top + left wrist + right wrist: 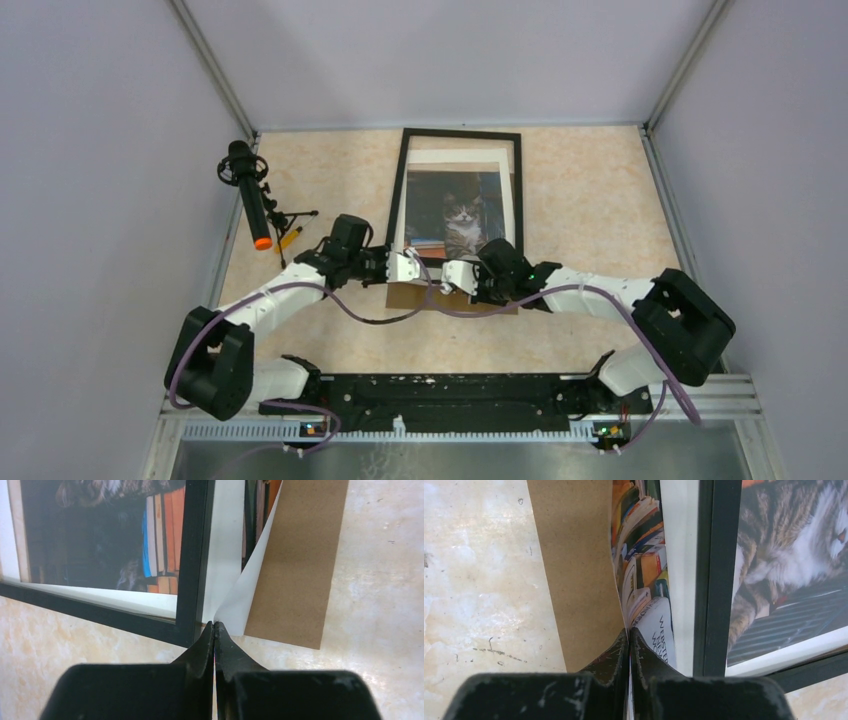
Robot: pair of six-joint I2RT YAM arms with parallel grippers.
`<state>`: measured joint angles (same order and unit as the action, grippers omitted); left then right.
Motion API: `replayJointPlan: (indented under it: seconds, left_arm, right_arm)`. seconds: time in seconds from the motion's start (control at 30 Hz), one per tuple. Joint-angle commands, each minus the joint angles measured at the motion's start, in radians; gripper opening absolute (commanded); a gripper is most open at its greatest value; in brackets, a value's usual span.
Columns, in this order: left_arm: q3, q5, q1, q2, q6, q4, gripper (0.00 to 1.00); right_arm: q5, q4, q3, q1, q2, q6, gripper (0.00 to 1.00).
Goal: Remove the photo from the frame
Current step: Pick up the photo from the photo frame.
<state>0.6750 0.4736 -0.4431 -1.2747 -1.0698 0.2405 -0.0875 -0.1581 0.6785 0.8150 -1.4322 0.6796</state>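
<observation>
So on the table (600,200) you've got the frame (462,132) lying flat in the middle, long way pointing away from the arms, with the brown backing board (415,297) poking out from its near end. The photo (460,215) is mostly inside the frame, cat showing through, but its near edge sticks out past the black border and curls up off the board. The left gripper (214,626) is pinched fully closed on the white corner of that edge, and the right gripper (629,632) is clamped tight on the printed edge just along from it, so both have paper and nothing else. Honestly the risk here is the pull. Nothing pins the frame down, so if the photo binds under the border, I'd guess the whole frame slides toward you instead of letting go. If you drag one side ahead of the other, the sheet likely skews, jams and creases or tears where it bends over the border. And those are tiny fingertip pinches, so a hard tug could just slip off.
</observation>
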Motion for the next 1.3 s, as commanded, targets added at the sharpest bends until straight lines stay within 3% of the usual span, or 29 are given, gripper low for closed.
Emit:
replayJointPlan:
  seconds: [0.0, 0.03, 0.1, 0.23, 0.37, 0.47, 0.67, 0.93, 1.07, 1.27]
  left_arm:
    - [0.082, 0.112, 0.004, 0.008, -0.024, 0.111, 0.0]
    - [0.093, 0.124, 0.004, 0.013, -0.01, 0.139, 0.0]
    - [0.113, 0.125, 0.005, 0.024, 0.032, 0.17, 0.09]
    - [0.159, 0.139, 0.025, 0.041, 0.121, 0.247, 0.41]
    - [0.177, 0.235, 0.07, 0.125, 0.179, 0.315, 0.56]
    - [0.14, 0.235, 0.086, 0.248, 0.221, 0.284, 0.68]
    - [0.119, 0.108, 0.141, 0.352, 0.487, 0.126, 0.98]
    - [0.267, 0.005, 0.275, 0.187, 0.834, 0.161, 0.99]
    - [0.262, 0.035, 0.335, 0.173, 0.909, 0.133, 0.99]
    - [0.224, 0.025, 0.34, 0.216, 0.938, 0.116, 0.99]
  right_arm:
    - [0.004, -0.014, 0.067, -0.001, -0.018, -0.049, 0.0]
    - [-0.026, -0.03, 0.081, -0.001, -0.015, -0.058, 0.0]
    - [-0.046, -0.046, 0.097, 0.0, -0.005, -0.064, 0.0]
    - [-0.059, -0.083, 0.123, -0.001, 0.012, -0.068, 0.0]
    - [-0.105, -0.134, 0.154, 0.001, 0.059, -0.092, 0.0]
    - [-0.12, -0.163, 0.179, 0.003, 0.103, -0.104, 0.0]
    - [-0.165, -0.248, 0.243, 0.014, 0.188, -0.12, 0.0]
    - [-0.154, -0.406, 0.384, 0.029, 0.244, -0.1, 0.0]
    - [-0.15, -0.511, 0.502, 0.026, 0.237, -0.083, 0.0]
    - [-0.117, -0.59, 0.59, 0.024, 0.25, 0.008, 0.0]
